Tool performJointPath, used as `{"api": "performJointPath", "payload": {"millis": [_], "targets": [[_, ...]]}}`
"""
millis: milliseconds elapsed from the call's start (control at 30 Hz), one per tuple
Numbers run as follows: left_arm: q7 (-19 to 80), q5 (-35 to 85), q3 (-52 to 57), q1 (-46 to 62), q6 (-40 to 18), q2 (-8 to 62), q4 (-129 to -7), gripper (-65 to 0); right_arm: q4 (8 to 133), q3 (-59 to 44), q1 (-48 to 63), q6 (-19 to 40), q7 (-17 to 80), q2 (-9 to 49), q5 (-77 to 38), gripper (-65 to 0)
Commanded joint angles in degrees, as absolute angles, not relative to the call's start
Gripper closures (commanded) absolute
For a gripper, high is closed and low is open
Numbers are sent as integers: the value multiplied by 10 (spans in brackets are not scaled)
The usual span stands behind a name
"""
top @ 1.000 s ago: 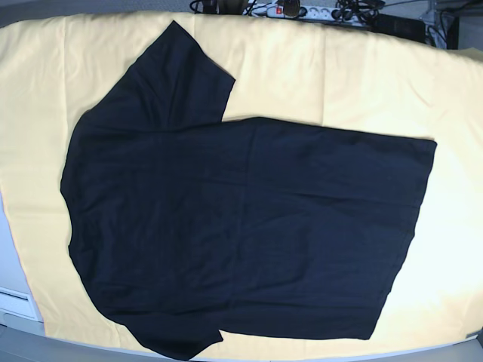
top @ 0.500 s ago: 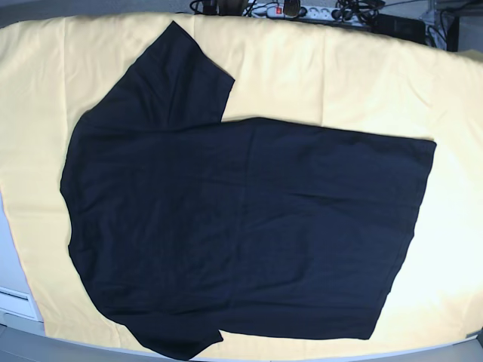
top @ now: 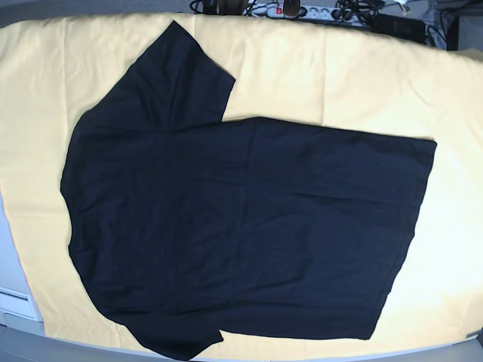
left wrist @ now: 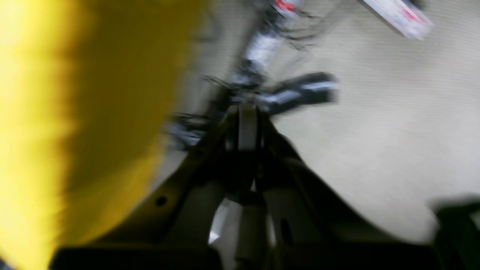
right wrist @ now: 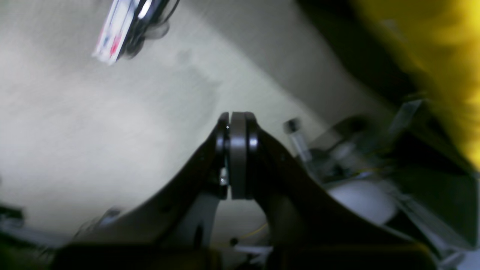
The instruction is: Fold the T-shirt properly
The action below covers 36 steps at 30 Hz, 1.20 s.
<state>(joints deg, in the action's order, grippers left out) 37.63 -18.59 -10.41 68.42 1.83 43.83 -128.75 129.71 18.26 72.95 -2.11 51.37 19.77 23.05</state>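
The black T-shirt (top: 241, 226) lies spread flat on the pale yellow cloth (top: 362, 83), collar end to the left, hem to the right, one sleeve pointing to the far edge and one at the near edge. Neither arm shows in the base view. In the left wrist view my left gripper (left wrist: 247, 112) is shut with nothing between its fingers, off the table's side, over the floor. In the right wrist view my right gripper (right wrist: 237, 118) is likewise shut and empty, over the floor beside the table. Both wrist views are blurred.
Power strips and cables (top: 302, 10) lie behind the table's far edge. The draped yellow cloth (left wrist: 56, 112) hangs at the left of the left wrist view and the upper right of the right wrist view (right wrist: 442, 45). Grey floor (right wrist: 93, 123) lies below both grippers.
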Motion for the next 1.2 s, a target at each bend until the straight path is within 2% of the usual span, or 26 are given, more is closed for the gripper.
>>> {"api": "performJointPath", "payload": {"millis": [0,133,400,633,733,867,1033,1167], "targets": [[376,-195,-91,702,22,441,-1310,0,1322,184,748,-31,515,199,248,0],[378,-213,-25,712,26,441,-1350,0,1350,183,750,-55,515,199,322,0],[345,-220,106,704,18,442,-1350,0,1350,183,747,-103,486,203,486,0],[292,-153,174,646,-20,478,-1348,0,1350,183,678,-116,486,241,500,0],[269,-154,174,610,-22,498,-1311,0,1350,183,646,-116,467,256,496,0],[221,-161,174,550,-50,545,-1225,0,1350,183,602,-116,448,269,489,0],[93,-160,174,465,-102,613,-1081,0,1350,183,564,-88,428,268,422,0],[-107,-160,173,392,-212,651,-993,0,1350,183,562,-88,411,268,403,0]]}}
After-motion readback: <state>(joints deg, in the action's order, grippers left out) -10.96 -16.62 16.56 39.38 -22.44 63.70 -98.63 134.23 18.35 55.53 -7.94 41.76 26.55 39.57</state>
